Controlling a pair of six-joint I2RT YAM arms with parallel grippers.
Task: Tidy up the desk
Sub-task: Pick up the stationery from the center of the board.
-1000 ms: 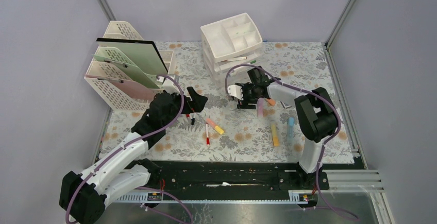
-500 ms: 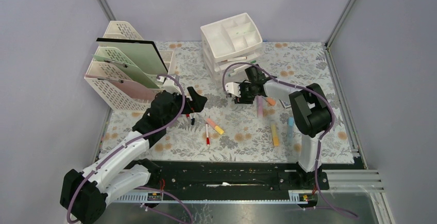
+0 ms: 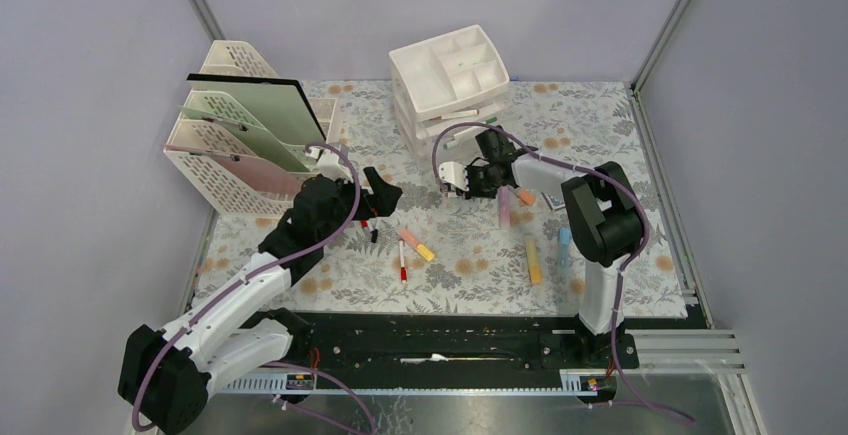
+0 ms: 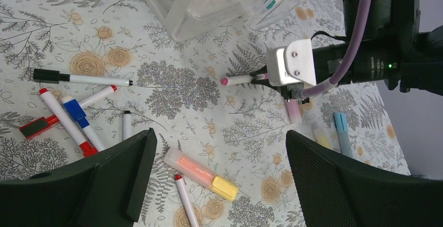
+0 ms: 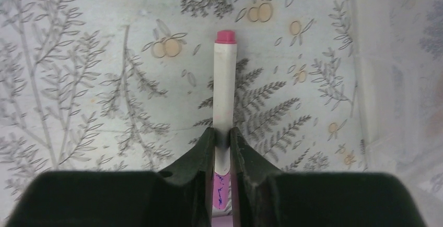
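The desk (image 3: 600, 125) is a fern-and-flower cloth strewn with pens. My right gripper (image 3: 462, 179) (image 5: 223, 133) is shut on a white marker with a pink tip (image 5: 224, 81) (image 4: 237, 80), low over the cloth just in front of the white drawer unit (image 3: 450, 80). The marker points straight out from the jaws. My left gripper (image 3: 385, 195) (image 4: 219, 135) hangs wide open above an orange highlighter with a yellow cap (image 4: 201, 172) (image 3: 417, 245), touching nothing.
A cream file rack (image 3: 240, 135) with folders stands at the back left. Black (image 4: 78, 78), red (image 4: 62, 120) and blue (image 4: 81, 120) markers lie near my left gripper. Pink (image 3: 505, 207), yellow (image 3: 533, 258) and blue (image 3: 563, 247) highlighters lie by the right arm.
My right gripper has closed on the pink-tipped marker and shifted slightly back toward the drawer unit. The left arm has stayed where it was, still open.
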